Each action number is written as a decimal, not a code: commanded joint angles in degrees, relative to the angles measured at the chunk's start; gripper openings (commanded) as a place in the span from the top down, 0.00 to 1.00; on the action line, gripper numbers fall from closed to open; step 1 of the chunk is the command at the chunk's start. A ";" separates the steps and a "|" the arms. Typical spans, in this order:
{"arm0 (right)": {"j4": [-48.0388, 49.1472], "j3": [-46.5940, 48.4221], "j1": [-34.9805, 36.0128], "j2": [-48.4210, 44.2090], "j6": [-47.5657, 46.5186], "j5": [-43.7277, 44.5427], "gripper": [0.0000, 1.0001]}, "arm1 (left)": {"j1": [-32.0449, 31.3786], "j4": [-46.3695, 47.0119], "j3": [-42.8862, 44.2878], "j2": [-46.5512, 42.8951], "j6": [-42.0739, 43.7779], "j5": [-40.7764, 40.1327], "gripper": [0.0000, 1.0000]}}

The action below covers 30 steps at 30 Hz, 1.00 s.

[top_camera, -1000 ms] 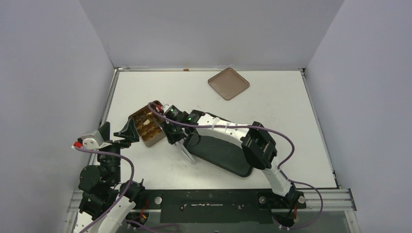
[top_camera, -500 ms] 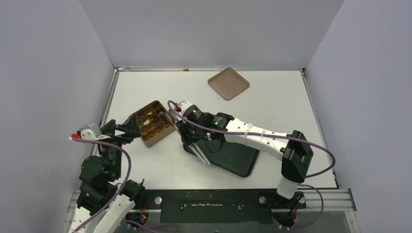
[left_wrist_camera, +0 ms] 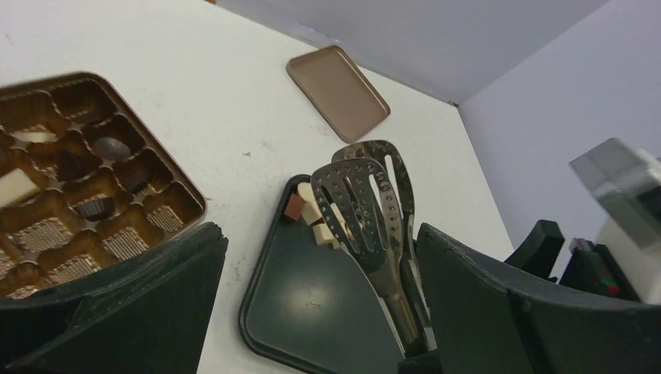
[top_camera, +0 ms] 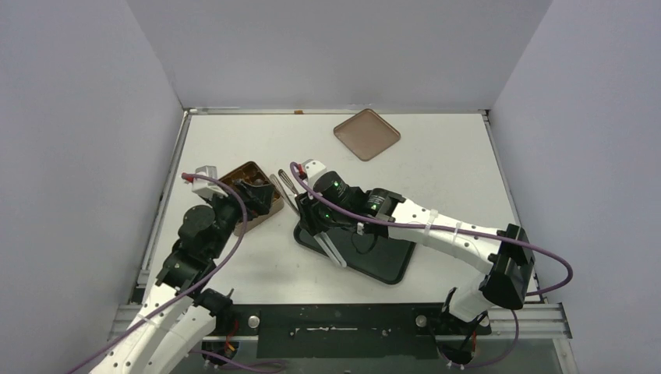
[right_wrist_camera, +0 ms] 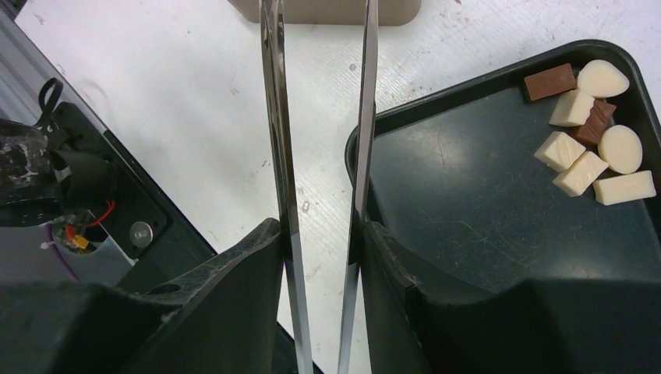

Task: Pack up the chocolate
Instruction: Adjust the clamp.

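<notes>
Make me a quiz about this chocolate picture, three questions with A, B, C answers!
1. Where is the brown lid?
A) hanging on the side wall
B) on the floor
C) flat on the table, near the back wall

2. How many brown chocolates lie on the black tray?
A) none
B) two
C) nine

3. What is the right hand doing?
A) gripping metal tongs
B) holding the lid
C) hanging empty

Answers:
1 C: it lies alone by the far edge.
2 B: two brown pieces sit among cream ones in the tray's corner.
3 A: both tong arms run between its fingers.
</notes>
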 commanded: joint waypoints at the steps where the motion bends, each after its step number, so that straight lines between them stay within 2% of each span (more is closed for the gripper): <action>1: 4.27 -0.32 0.43 -3.29 -1.00 0.95 0.62 | -0.15 8.27 -0.88 3.73 -3.60 6.59 0.10; 6: 4.64 -0.59 0.49 -3.99 -1.07 0.97 0.62 | -0.15 12.57 -2.35 5.38 -3.98 7.85 0.10; 13: 4.42 -0.46 0.49 -4.89 -1.12 1.92 0.62 | -0.14 5.56 -1.74 8.57 -2.37 2.34 0.11; 23: 3.69 -0.19 0.49 -6.15 -1.12 4.10 0.62 | -0.07 1.13 -0.27 14.77 -0.34 0.96 0.11; 30: 2.01 -0.10 0.34 -5.42 -0.79 5.76 0.63 | -0.07 -0.11 -0.07 15.40 -0.97 1.27 0.11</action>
